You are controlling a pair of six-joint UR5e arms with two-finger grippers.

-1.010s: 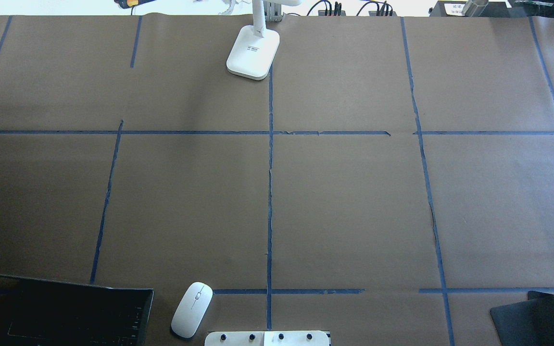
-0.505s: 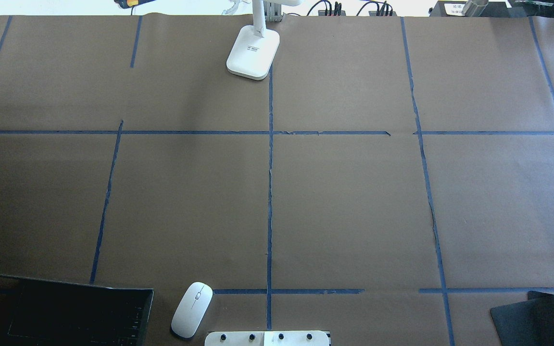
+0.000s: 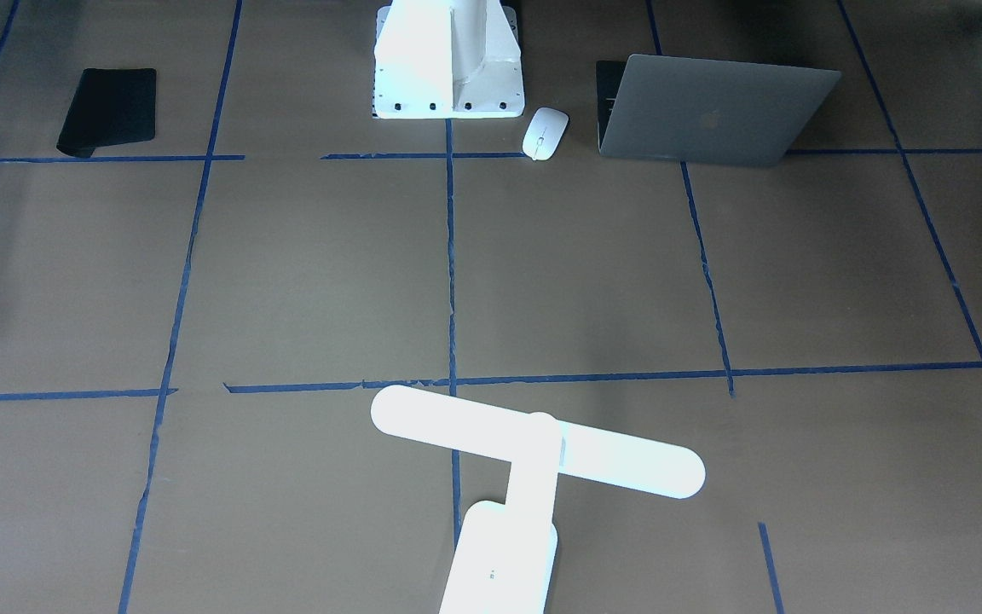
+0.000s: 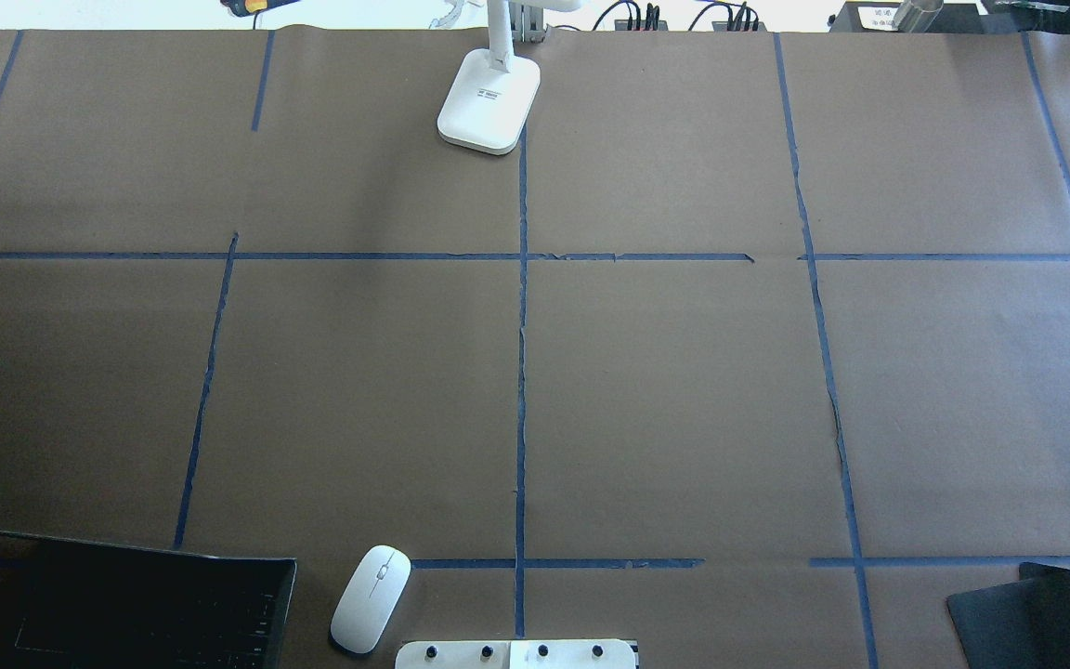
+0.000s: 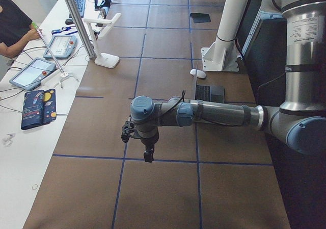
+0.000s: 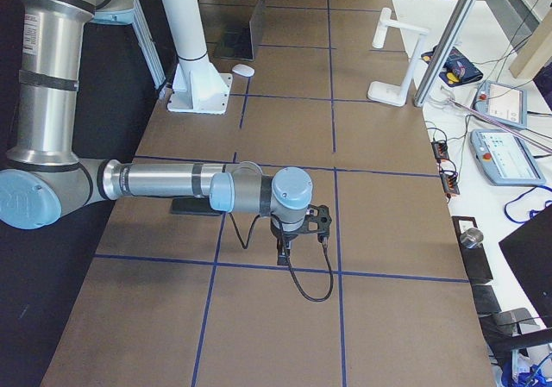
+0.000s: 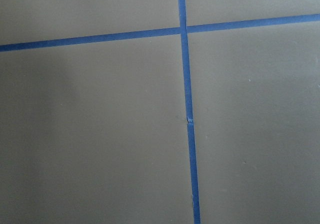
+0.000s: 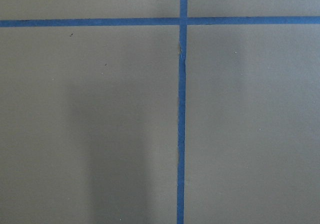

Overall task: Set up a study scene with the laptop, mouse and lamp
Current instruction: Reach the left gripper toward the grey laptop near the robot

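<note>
You have a brown-paper surface [image 4: 684, 390] gridded with blue tape [image 4: 521, 390], and a white bench [image 6: 517, 232] runs along its far side. The laptop [image 3: 713, 111] stands open near the white pedestal [image 3: 448, 60], with the mouse [image 3: 545, 133] between them and the lamp [image 3: 534, 439] at the opposite edge. Overhead, the frame cuts off the laptop and the lamp's head. The left tool [image 5: 147, 155] and right tool [image 6: 283, 251] hang over paper; you cannot tell whether their fingers are apart or together.
</note>
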